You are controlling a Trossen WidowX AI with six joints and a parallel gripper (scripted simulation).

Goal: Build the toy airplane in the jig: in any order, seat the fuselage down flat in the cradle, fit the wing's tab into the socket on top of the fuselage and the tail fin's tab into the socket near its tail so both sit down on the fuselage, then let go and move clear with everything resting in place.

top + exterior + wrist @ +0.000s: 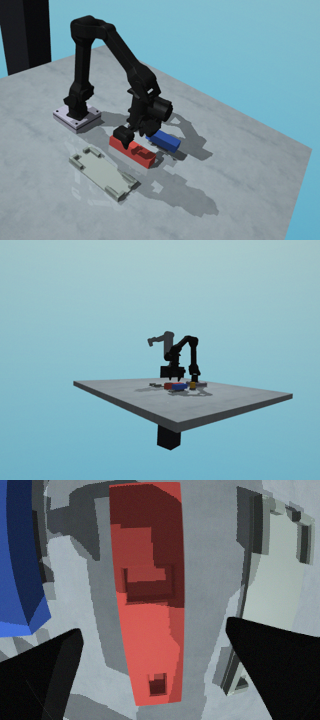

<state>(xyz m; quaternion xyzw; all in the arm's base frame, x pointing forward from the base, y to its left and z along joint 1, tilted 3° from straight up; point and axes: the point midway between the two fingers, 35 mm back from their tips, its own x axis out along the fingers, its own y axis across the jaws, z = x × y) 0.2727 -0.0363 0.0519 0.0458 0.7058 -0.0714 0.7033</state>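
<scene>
The table top [232, 155] looks like glossy mottled stone; the red fuselage [144, 157] looks like matt smooth plastic.

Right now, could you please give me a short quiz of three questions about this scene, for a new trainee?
1. True or false: the gripper is shut on the red fuselage.
2. Which part lies beside the fuselage, on the side away from the cradle? A) blue wing B) yellow tail fin C) base plate
3. Fill in: the cradle holds ____ parts.

Key: 1 false, the open gripper holds nothing. 2 A. 3 no.
</scene>
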